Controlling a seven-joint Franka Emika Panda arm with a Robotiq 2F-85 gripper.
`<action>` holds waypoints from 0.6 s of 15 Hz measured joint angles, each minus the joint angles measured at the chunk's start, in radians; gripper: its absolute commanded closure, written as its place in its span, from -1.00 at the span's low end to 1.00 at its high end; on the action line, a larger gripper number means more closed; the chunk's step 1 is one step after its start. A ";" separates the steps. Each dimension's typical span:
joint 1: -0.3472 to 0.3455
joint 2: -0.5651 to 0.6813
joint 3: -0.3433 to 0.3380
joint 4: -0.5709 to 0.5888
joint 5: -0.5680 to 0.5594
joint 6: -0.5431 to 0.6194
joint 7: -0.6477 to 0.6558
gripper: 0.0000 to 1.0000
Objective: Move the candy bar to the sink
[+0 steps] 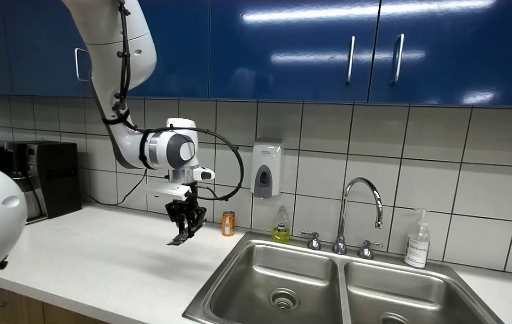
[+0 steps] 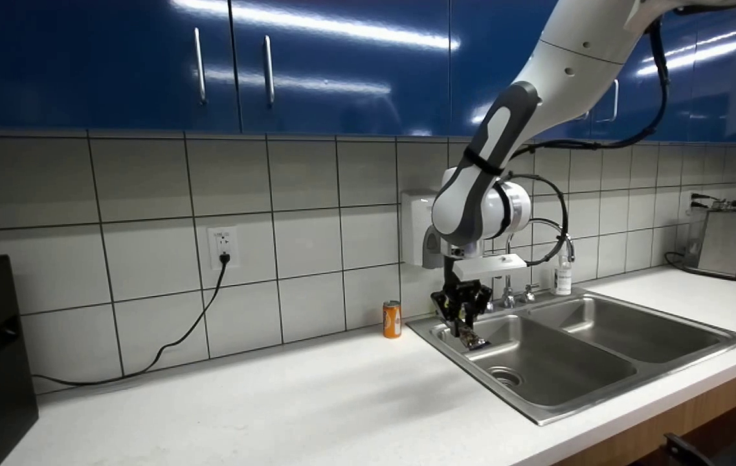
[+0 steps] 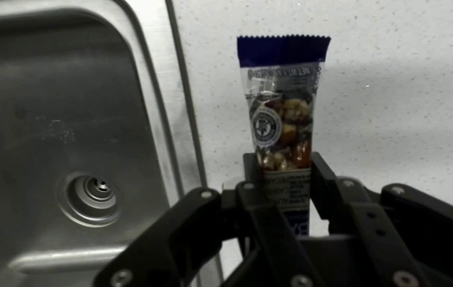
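Observation:
The candy bar (image 3: 284,115) has a clear wrapper showing nuts and a dark blue end. My gripper (image 3: 284,169) is shut on its lower part; its far end sticks out past the fingertips. In both exterior views, the gripper (image 1: 184,231) (image 2: 465,325) points down with the candy bar (image 1: 177,240) (image 2: 473,338) tilted, held above the counter. The steel sink (image 1: 343,288) has two basins and also shows in an exterior view (image 2: 591,395). In the wrist view, the sink's rim (image 3: 172,99) lies left of the bar, with white counter beneath the bar.
An orange can (image 1: 228,223) (image 2: 391,319) stands by the wall near the sink. A yellow soap bottle (image 1: 281,230), a chrome faucet (image 1: 342,216) and a pump bottle (image 1: 418,247) line the sink's back edge. A wall dispenser (image 1: 267,155) and blue cabinets (image 1: 283,49) are above.

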 measured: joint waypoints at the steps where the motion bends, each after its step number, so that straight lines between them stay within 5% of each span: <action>1: -0.016 -0.005 -0.013 -0.008 0.000 0.001 0.000 0.83; 9: -0.165 -0.008 -0.118 -0.011 0.011 0.005 -0.014 0.83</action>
